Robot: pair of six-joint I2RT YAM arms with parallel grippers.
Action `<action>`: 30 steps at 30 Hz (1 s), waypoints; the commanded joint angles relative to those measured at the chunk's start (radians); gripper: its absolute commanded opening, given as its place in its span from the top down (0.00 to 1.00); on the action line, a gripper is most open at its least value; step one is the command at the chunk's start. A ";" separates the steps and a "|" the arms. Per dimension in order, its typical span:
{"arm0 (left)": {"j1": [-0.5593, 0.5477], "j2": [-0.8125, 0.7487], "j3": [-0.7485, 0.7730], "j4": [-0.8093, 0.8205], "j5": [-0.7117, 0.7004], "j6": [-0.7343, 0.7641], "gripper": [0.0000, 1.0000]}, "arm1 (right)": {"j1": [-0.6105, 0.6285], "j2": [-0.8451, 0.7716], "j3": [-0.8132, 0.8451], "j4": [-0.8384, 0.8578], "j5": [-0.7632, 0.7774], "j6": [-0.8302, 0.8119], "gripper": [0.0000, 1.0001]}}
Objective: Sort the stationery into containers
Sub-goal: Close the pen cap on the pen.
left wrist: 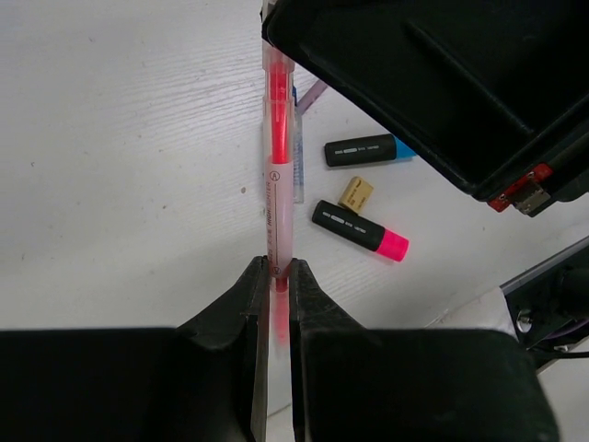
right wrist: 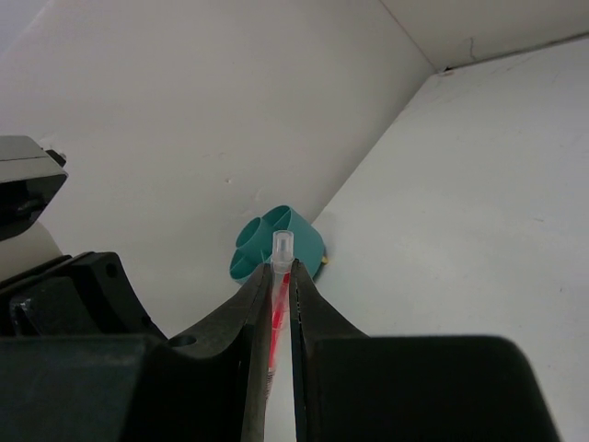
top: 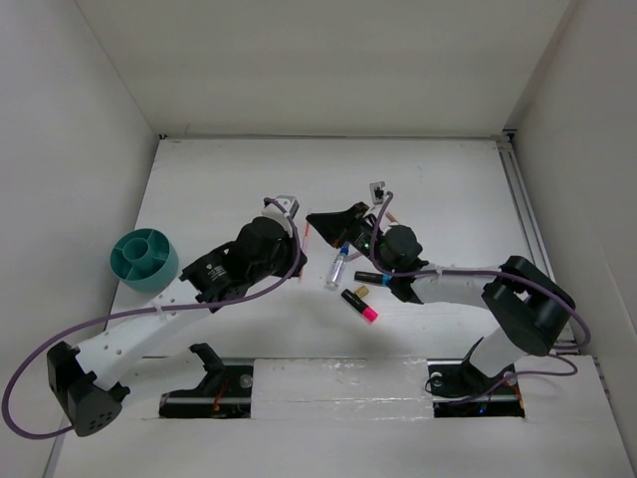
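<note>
progress: early, nothing was seen in organizer (top: 144, 257), set well to the left of left gripper (left wrist: 274, 276) | pink pen (left wrist: 279, 184) was clamped at both ends, by left gripper and right gripper (right wrist: 282, 276) | clear pen (top: 338, 267), two markers (left wrist: 359, 228), eraser (left wrist: 356, 193) were seen unsorted near right gripper

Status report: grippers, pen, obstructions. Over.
Left gripper, right gripper both shut on pink pen. Teal organizer at left edge. Pink-ended marker, blue-ended marker on table; nothing blocking seen.

Translucent plastic pink pen (left wrist: 279, 184); matt white table (left wrist: 120, 138).
</note>
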 commanded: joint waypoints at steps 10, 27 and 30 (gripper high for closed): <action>0.004 -0.039 0.063 0.108 -0.069 -0.017 1.00 | 0.051 0.000 -0.014 -0.002 0.001 -0.094 1.00; 0.004 -0.038 0.121 0.091 -0.148 -0.017 1.00 | 0.070 -0.067 -0.003 -0.138 0.015 -0.121 1.00; 0.004 -0.038 0.121 0.114 -0.166 -0.017 1.00 | 0.070 -0.046 0.007 -0.149 -0.023 -0.064 1.00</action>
